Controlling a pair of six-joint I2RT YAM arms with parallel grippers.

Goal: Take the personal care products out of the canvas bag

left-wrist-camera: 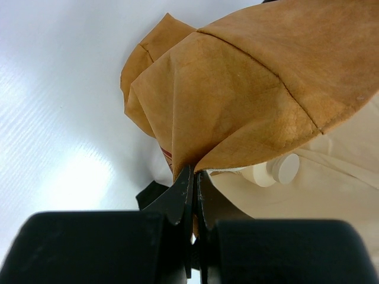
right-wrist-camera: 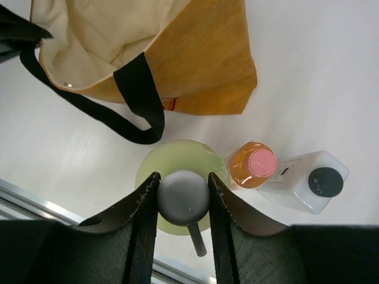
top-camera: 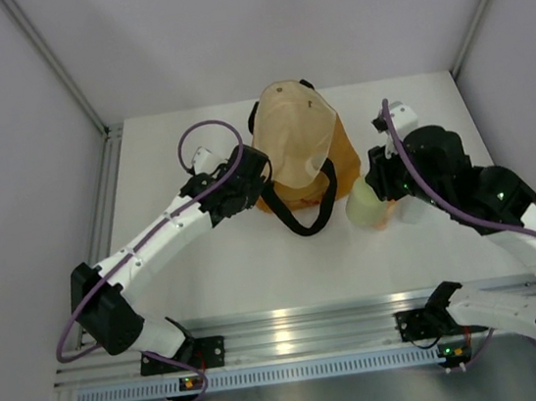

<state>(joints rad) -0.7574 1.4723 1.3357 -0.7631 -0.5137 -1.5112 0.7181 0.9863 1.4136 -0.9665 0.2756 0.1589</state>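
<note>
**Three containers out beside the bag, one inside it**

The canvas bag sits at the middle of the bench, toward the far side. Its mouth is turned toward the arms and its cream lining is on show. One black handle loops forward onto the bench surface.

The left hand is clenched on the bag's fabric. Its two fingers meet on a pinched fold of the mustard cloth at the bag's left edge, and the cloth rises from the pinch in a peak. From the left wrist, the cream jar shows only in part, lying inside the bag against the lining just to the right of the pinch.

The right hand is just to the right of the bag's front corner, grasping the pump bottle by its pale top. One finger presses each side of the round pump head, and the spout points back toward the wrist. The green body is upright below the fingers. I cannot tell whether its base rests on the bench.

Immediately to the right of the pump bottle stands the orange bottle, its pink cap facing up. It touches or nearly touches the whitish bottle on its far side, whose black cap faces up. Both stand outside the bag on the bench, near its orange front corner. In the overhead view the right arm covers most of them.
</note>
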